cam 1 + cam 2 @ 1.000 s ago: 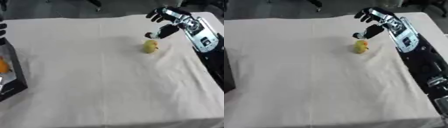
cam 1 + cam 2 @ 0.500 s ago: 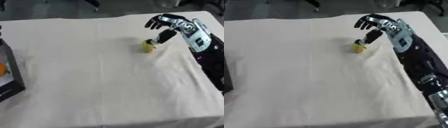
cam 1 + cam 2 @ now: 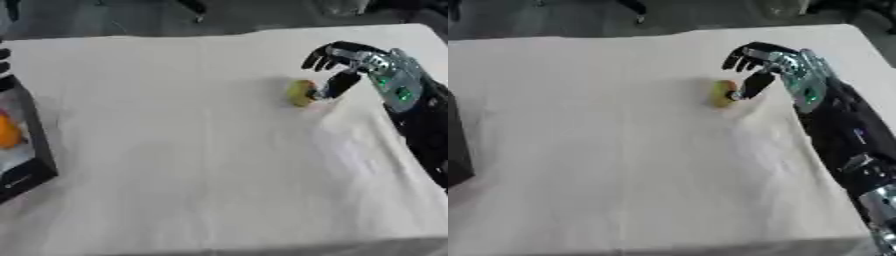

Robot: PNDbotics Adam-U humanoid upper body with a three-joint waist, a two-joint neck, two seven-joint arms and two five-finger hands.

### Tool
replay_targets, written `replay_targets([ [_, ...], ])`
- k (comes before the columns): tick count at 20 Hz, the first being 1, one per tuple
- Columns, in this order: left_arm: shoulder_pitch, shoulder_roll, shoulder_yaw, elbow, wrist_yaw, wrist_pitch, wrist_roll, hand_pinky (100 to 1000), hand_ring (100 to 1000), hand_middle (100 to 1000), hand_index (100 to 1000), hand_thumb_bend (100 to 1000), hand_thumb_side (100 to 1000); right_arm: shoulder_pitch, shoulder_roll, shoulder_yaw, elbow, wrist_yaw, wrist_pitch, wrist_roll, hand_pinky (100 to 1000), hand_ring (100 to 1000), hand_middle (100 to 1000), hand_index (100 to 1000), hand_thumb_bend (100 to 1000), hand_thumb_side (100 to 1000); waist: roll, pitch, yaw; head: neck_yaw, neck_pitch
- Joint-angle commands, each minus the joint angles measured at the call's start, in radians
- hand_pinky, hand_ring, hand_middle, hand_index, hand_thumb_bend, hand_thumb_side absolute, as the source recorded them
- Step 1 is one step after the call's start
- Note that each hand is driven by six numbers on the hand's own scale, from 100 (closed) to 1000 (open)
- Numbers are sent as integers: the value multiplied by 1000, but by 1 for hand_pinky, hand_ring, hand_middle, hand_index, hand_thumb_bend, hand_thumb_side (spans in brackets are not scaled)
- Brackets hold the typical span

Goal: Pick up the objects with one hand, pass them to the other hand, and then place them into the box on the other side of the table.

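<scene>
Right hand point(image 3: 363, 67) comes in from the right side over a table covered in a white cloth point(image 3: 192, 150), arm running down the right edge of the view. Fingers are spread and half curled above the table, thumb pointing down so its tip sits right at the side of a small yellow-green round object point(image 3: 302, 93), touching or nearly so; can't tell for sure. Nothing is clasped in the hand, fingers are not wrapped round the object. The object rests on the cloth in the far right part of the table, just left of the thumb. A black box point(image 3: 22, 145) sits at the left edge of the table, well apart from the object, with something orange point(image 3: 7, 134) inside it, only partly in view. Left hand point(image 3: 4, 62) shows just as dark fingertips at the left edge above the box; can't tell how its fingers are set. Cloth has light wrinkles near the right arm.
</scene>
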Motion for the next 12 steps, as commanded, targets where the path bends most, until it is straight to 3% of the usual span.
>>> replay_targets([
  [1, -9, 26, 6, -14, 5, 1, 1, 823, 760, 724, 791, 150, 835, -26, -13, -10, 6, 37, -2, -16, 846, 805, 772, 770, 391, 100, 8, 1, 4, -1, -12],
  [7, -8, 25, 7, -16, 6, 3, 2, 823, 760, 722, 790, 149, 836, -26, -3, -17, 53, 104, 3, -49, 844, 800, 768, 765, 390, 100, 11, 6, 10, -5, -13],
  [12, -8, 21, 8, -18, 6, 4, 3, 823, 761, 722, 790, 148, 840, -24, 5, -20, 72, 106, 0, -74, 840, 790, 756, 751, 383, 100, 12, 11, 12, -7, -15],
])
